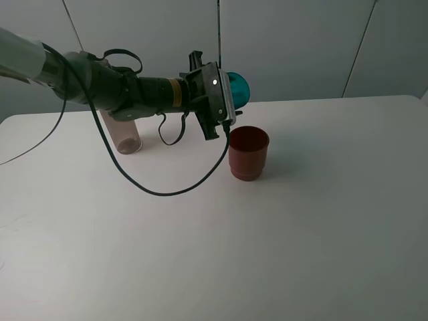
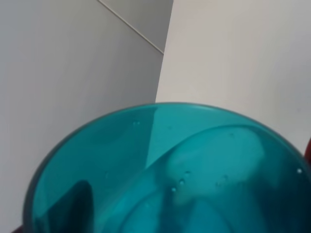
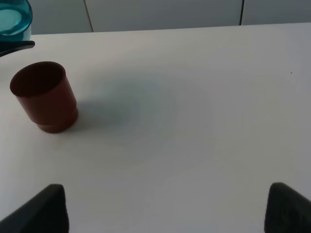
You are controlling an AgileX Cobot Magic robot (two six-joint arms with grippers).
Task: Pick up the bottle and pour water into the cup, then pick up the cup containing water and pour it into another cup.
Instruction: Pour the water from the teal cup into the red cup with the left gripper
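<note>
Two cups and one bottle in view on a white table point(image 1: 301, 254). The left gripper point(image 1: 226, 101) reaches in from the left side of the high view, its arm nearly level, and its jaws are pinched on the teal cup point(image 1: 239, 87), gripping it by the wall. The teal cup hangs in the air, tipped far over towards its side, above and just behind the red cup point(image 1: 249, 152), apart from it and not touching its rim. From the left wrist the teal cup point(image 2: 165, 174) fills the lower part of the picture; small droplets cling to its wall and one dark finger point(image 2: 77, 204) shows through the plastic. Cannot tell how much water it holds. The red cup stands upright near the middle of the table, mouth up, on its narrower stepped base; the right wrist view shows it point(image 3: 43, 97) with the teal cup point(image 3: 12, 17) above it. The bottle point(image 1: 126, 137) stands on the table at far left, well apart from both cups, its upper part hidden behind the left arm. A black cable point(image 1: 167, 192) hangs from that arm in a loop over the tabletop. The right gripper point(image 3: 167, 211) is spread wide, its two dark fingertips at opposite sides of its view, nothing between them, well apart from the red cup.
</note>
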